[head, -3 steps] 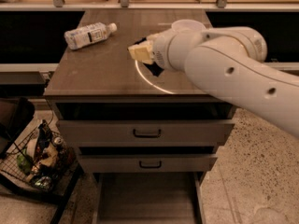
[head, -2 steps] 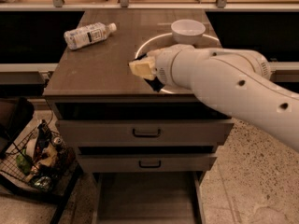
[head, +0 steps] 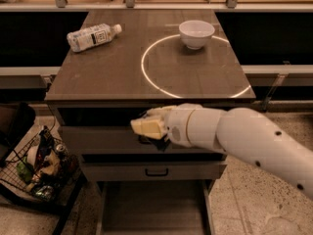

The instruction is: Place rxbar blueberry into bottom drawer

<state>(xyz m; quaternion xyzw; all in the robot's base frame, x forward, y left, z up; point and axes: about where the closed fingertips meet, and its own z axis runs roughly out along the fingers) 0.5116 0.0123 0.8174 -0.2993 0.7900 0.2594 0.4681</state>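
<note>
Hand [head: 146, 127] has dropped before top drawer [head: 98, 139], baring bowl [head: 196, 33].

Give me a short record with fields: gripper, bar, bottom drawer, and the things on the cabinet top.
gripper: in front of the top drawer
rxbar blueberry: cannot be made out
bottom drawer: pulled open, below the gripper
water bottle: lying on its side, cabinet top, left rear
white bowl: upright, cabinet top, right rear

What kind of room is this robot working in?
Probably an office kitchenette or break room: a drawer cabinet bearing a water bottle and white bowl, a wire basket of snacks beside it. The robot's hand hangs before the top drawer.
</note>
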